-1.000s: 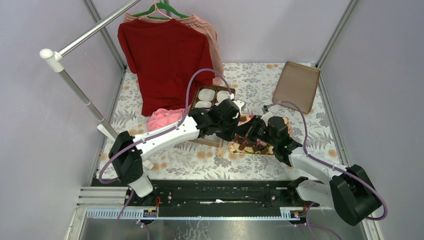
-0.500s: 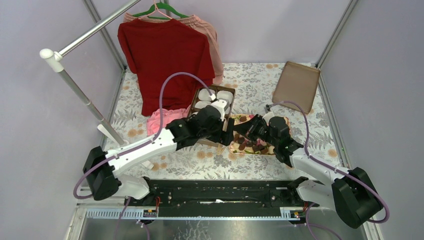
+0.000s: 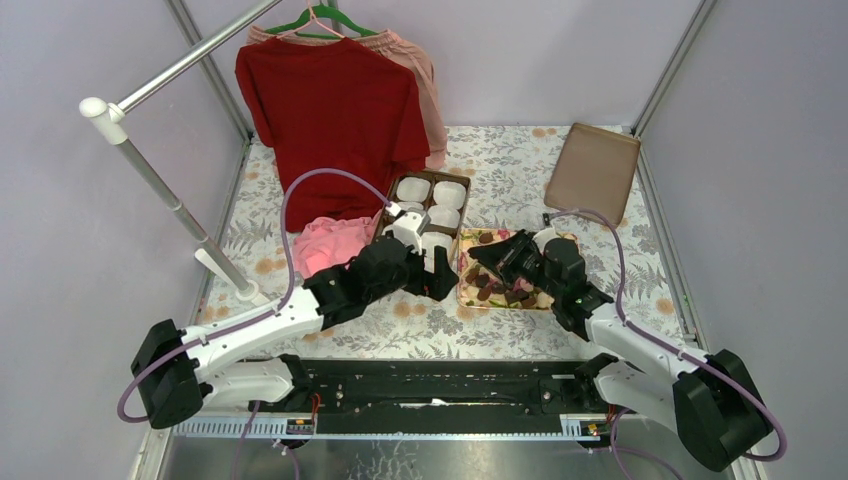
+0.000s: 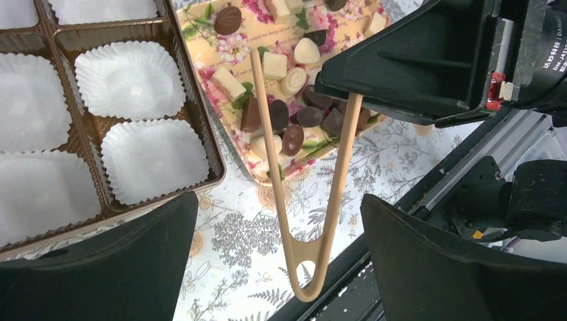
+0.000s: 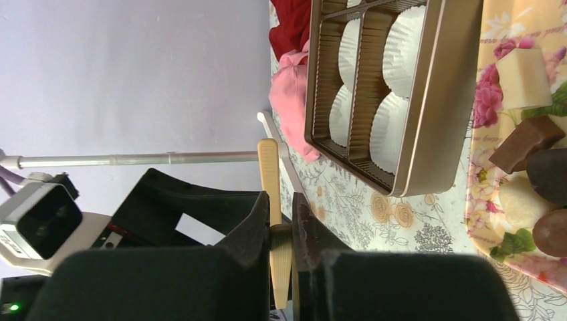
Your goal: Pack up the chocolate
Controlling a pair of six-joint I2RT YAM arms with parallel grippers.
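Two robot arms are reaching over a table covered in a leaf-print cloth (image 3: 400,322). The chocolate (image 4: 279,115), a scatter of dark brown and pale cream pieces, is lying loose on a flower-patterned tray (image 4: 231,50) near the middle of the table.

In the left wrist view, the left gripper (image 4: 279,199) is hovering with its two black fingers spread wide and holding nothing. The chocolate is sitting at 12 o'clock from the gap between those fingers, apart from them. At 10 o'clock a brown divided box (image 4: 195,100) is lying just beside the tray, its compartments lined with white crinkled paper cups (image 4: 130,77). No chocolate is showing in the cups that are in view.

A pair of tan tongs (image 4: 276,174) is running up the middle of that view, with the joined end at 6 o'clock. One tip is hanging above the chocolate pieces and the other is disappearing into the right gripper (image 5: 281,224) at 1 o'clock.

In the right wrist view, the right gripper is pinching one arm of the tongs between fingers pressed close together. From that grip the chocolate is lying at 3 o'clock, at the picture's edge, and the box is sitting at 1 o'clock.

Seen from above, the right gripper is hanging over the tray's far left part, and the left gripper is just off the tray's left edge, at 9 o'clock from the chocolate.
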